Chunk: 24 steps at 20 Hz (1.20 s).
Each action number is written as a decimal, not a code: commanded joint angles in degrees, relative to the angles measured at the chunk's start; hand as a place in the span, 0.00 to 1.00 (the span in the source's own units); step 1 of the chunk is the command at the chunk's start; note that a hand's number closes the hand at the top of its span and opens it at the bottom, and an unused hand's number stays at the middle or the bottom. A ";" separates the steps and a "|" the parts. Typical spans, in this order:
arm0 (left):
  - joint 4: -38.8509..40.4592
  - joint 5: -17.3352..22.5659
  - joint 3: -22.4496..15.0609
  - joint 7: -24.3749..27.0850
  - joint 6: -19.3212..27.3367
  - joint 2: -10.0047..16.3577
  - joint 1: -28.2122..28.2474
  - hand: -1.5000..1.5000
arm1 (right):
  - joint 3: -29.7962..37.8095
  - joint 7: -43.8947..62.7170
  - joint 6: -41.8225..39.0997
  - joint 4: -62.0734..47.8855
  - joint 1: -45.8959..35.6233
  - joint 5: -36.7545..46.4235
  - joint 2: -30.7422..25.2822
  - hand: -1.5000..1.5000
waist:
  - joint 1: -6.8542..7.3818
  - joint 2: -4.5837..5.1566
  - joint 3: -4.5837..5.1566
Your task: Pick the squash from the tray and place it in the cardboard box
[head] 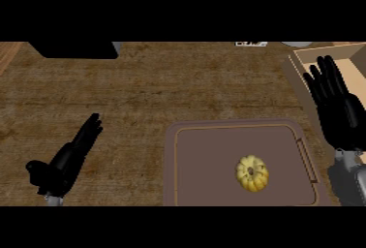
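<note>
I work from one camera only, at the head, looking steeply down onto the wooden counter (143,106). It sits close: the tray (170,164) runs off the lower edge, and the cardboard box (322,50) at the far right is cut by the right edge.

The brown counter top (143,97) was shown as rough-grained wood, the brown rectangular tray (207,160) as smooth and matt, the tan open box (343,52) as cardboard.
</note>
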<state>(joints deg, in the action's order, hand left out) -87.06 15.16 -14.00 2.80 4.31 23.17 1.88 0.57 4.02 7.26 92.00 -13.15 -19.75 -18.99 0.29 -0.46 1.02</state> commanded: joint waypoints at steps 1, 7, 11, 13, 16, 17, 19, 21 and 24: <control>0.74 0.95 2.58 1.26 -1.06 -0.23 0.77 0.50 | -5.19 5.02 4.48 6.93 2.25 7.45 -0.20 0.00 | -0.39 0.30 -0.96; -0.48 5.27 8.48 -5.48 3.25 1.24 -0.88 0.50 | -7.47 12.69 5.75 6.64 0.35 32.71 -22.94 0.00 | -2.36 -1.00 0.77; -1.59 9.64 12.48 -8.29 1.95 2.83 -1.13 0.50 | -14.87 12.11 16.61 22.71 4.25 43.29 -14.43 0.00 | -1.78 -0.57 -0.79; -4.67 9.44 11.86 -10.24 2.69 3.00 -0.33 0.50 | -19.54 15.36 14.90 29.50 6.89 48.24 -15.49 0.00 | -1.54 -0.65 -0.84; -5.53 10.21 12.52 -12.50 3.03 3.40 -1.65 0.50 | -26.05 23.58 9.89 36.49 8.53 56.49 -17.70 0.00 | -1.71 -0.54 -0.78; -3.19 9.38 12.70 -10.82 2.74 3.25 -2.21 0.50 | -25.79 28.63 4.81 38.07 7.19 56.32 -20.38 0.00 | -2.05 -0.39 -0.65; -4.72 9.96 12.39 -10.98 2.01 3.33 -0.92 0.50 | -28.32 34.79 -1.59 35.54 6.52 58.34 -22.44 0.00 | -1.02 -0.43 -0.47; -4.07 9.35 11.87 -10.86 2.79 2.48 -2.34 0.50 | -29.23 40.52 -7.83 33.98 4.47 60.04 -24.74 0.00 | -0.80 -0.07 -0.29; -4.67 10.08 13.43 -13.22 3.07 4.28 -4.01 0.50 | -33.20 48.83 -16.85 35.33 4.76 61.94 -26.96 0.00 | -0.90 -0.14 -0.30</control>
<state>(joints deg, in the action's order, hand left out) -91.54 24.92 -1.62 -8.87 7.02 26.40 -0.46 -28.64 42.87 0.26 126.15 -7.64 38.91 -43.10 -0.79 -0.78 0.63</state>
